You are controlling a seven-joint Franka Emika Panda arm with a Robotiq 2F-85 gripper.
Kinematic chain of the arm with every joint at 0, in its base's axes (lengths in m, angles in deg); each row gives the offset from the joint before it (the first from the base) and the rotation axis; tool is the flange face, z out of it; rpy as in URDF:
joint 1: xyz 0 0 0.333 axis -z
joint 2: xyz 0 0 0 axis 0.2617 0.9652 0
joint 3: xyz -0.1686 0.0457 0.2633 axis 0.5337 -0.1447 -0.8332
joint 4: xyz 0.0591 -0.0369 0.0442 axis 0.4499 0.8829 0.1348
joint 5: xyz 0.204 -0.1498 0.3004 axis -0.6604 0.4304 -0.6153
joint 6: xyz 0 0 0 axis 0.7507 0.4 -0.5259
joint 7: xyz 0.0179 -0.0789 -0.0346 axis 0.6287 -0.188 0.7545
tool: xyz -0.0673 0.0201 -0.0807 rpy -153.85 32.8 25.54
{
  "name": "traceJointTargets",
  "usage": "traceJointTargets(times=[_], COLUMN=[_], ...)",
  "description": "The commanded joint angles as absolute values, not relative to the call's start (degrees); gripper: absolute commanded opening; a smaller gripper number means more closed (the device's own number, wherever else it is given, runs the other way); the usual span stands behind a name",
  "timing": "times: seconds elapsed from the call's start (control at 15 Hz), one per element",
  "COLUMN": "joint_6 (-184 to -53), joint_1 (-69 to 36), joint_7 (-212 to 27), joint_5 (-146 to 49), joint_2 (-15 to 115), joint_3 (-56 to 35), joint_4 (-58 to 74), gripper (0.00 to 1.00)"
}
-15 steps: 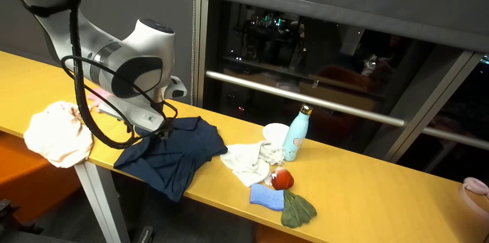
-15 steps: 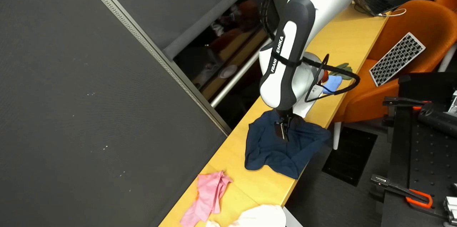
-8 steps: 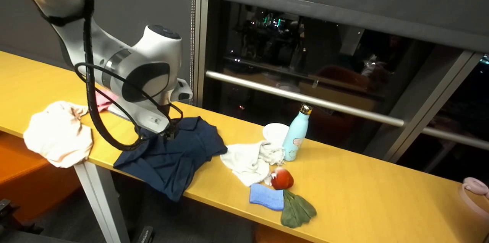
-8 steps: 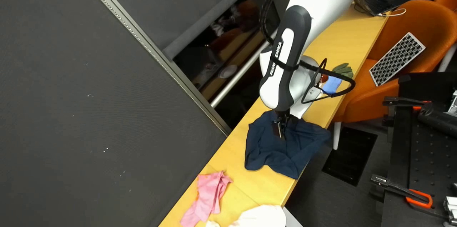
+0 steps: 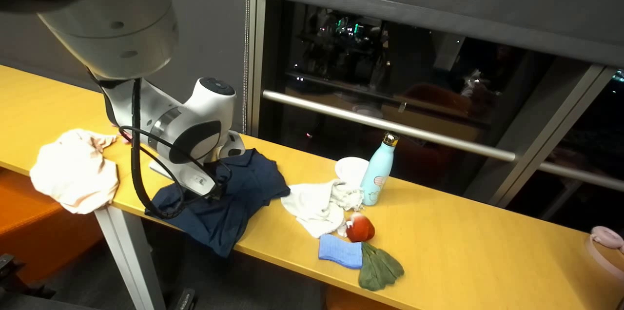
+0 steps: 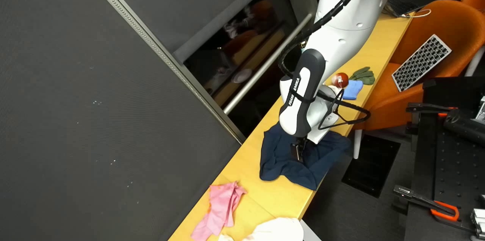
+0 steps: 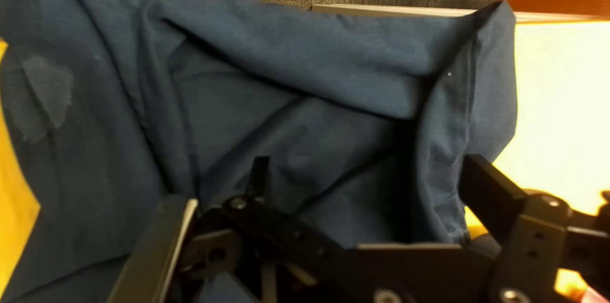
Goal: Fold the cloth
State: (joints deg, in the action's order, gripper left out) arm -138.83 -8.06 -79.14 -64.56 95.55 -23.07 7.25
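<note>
Glare whitens the tabletop [image 7: 562,93] in the wrist view.

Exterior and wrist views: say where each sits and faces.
In an exterior view: high, facing across the table toward the window; arm at left.
In an exterior view: high, facing along the table, blind at left; arm from top.
Wrist view: on the arm, facing the navy cloth; gripper at bottom.
Both exterior views share arm, table, navy cloth.

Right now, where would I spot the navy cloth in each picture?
In an exterior view: navy cloth, below and left of centre.
In an exterior view: navy cloth, below and right of centre.
Wrist view: navy cloth, across left and middle.
Shared landmark: the yellow tabletop.
</note>
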Motion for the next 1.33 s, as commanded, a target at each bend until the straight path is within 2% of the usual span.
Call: traceJointTargets(times=[0.0, 0.6, 0.67, 0.73, 1.27], joint_6=[-136.59, -133.46, -133.06, -132.78, -128.9], joint_1=[-9.51, -16.5, -16.97, -17.37, -19.49], joint_7=[-80.78, -83.26, -83.47, -83.65, -84.46], joint_5=[-63.69, -62.72, -62.7, -62.7, -62.12], joint_2=[100.85, 107.87, 108.42, 108.83, 110.17], joint_3=[-24.23, -24.19, -24.09, -24.04, -23.68], joint_4=[-0.27, -9.48, -10.26, -10.71, -17.16], gripper=[1.0, 1.0, 0.75, 0.74, 0.13])
